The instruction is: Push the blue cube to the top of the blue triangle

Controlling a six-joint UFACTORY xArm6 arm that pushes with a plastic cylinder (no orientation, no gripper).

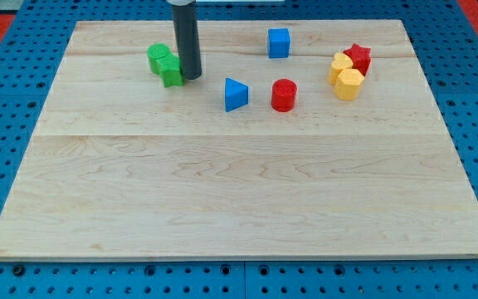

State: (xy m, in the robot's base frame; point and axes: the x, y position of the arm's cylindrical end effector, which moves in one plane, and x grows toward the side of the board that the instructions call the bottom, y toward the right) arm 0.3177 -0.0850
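**Tip parked by the green blocks, blue cube off toward the view's right**

My tip stood at the view's upper left of the wooden surface, just beside two green blocks whose shapes could not be made out clearly; it looked to be touching or nearly touching the nearer one, though I could not tell which.

The blue cube lay to the view's right of the tip and a little nearer the view's top, well apart from it. The blue triangle sat below the cube and to its left, between the tip and a red cylinder.

The move seemed to turn on that offset: the cube was already higher in the view than the triangle but stood to its right, so it probably needed a push toward the view's left, delivered from the cube's right face. The tip was on the wrong side for that and would likely have to travel around the cube first.

The tool was a plain dark rod with nothing to open or close, and it held nothing.

At the view's far right, two yellow blocks and a red star clustered together, away from the likely path.
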